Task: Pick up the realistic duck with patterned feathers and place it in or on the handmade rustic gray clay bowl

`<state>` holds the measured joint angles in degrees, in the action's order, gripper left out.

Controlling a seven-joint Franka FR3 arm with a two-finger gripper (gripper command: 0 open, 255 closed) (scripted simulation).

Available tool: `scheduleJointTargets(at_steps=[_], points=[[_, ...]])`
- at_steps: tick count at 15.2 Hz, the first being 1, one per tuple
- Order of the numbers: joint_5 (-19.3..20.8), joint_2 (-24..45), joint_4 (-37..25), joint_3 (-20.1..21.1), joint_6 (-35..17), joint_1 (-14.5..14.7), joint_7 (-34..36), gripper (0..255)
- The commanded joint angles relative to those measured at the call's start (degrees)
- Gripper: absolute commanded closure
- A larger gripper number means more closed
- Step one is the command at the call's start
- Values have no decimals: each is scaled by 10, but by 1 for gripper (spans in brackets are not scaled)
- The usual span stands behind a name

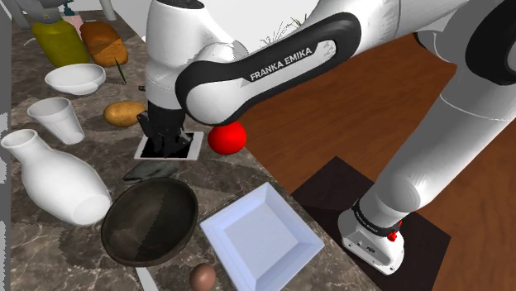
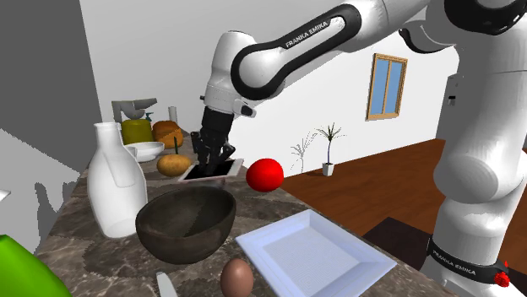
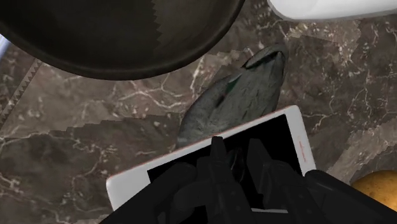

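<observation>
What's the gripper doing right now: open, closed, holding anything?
Gripper: cannot tell open or closed; it is black against the black screen of the tablet. The duck lies on the counter, not held.

The arm [image 1: 463,124] is made of thick, rounded, glossy white shells joined by dark, nearly black joints, and one curved black band [image 1: 281,62] carries the words FRANKA EMIKA in white capitals. Its foot [image 1: 372,240] is a white collar ringed in black with the same white lettering, and small red knobs [image 1: 392,236] stand out on it. The tool [image 1: 163,139] is matt black all over, blocky and angular beside the smooth white links.
</observation>
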<state>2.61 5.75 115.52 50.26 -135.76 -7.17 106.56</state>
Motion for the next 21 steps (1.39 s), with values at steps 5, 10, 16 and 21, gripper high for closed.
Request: scheduleJointTargets(at_steps=[5, 10, 16, 21], points=[[-23, -21, -31, 3, 44, -5, -13, 255], [-37, -34, -59, 3, 81, -8, -21, 255], [-46, -45, -98, 3, 126, -11, -26, 255], [-48, -48, -134, 2, 164, -11, -26, 255]])
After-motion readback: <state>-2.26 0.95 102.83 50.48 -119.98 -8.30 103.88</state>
